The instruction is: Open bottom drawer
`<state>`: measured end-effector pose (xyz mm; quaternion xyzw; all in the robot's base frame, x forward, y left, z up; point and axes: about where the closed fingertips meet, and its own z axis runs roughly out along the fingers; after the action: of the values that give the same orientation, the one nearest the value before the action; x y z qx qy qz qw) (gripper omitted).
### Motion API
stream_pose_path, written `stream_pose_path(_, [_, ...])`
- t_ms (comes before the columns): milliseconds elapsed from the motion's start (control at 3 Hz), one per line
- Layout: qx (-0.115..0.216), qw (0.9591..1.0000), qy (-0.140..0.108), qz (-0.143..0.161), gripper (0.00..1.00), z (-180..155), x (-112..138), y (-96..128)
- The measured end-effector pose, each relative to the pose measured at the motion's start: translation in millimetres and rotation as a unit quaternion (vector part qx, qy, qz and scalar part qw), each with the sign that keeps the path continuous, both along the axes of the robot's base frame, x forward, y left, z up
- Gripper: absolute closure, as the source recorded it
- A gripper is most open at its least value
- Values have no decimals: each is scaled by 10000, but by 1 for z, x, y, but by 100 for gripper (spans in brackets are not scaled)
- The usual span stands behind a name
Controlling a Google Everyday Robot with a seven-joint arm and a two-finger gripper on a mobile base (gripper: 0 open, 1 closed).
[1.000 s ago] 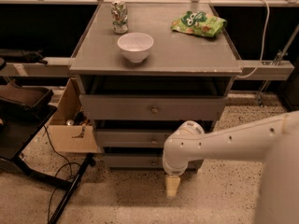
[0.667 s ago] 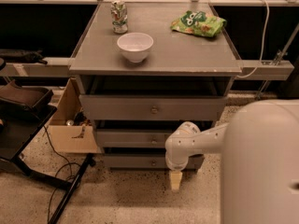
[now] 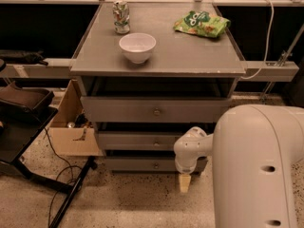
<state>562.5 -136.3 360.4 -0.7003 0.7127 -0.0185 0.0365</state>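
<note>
The knob (image 3: 155, 165) of the bottom drawer (image 3: 133, 164) lies just left of your gripper (image 3: 184, 182); jaws' state cannot be told.

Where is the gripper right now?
In the camera view, the gripper hangs low near the floor, just in front of the bottom drawer, to the right of its knob.

Seemingly a robot lab: a white cable (image 3: 272, 32) is dangling beside a grey cabinet (image 3: 190, 56), and the gripper (image 3: 185, 183) is hanging low before it.
</note>
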Motion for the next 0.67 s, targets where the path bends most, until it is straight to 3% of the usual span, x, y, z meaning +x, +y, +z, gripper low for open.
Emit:
stream_pose_path(333, [16,10000,-70,29,0,-15,-5,7])
stream_pose_path(667, [141,9995,-202,211,0,-65,-10,20])
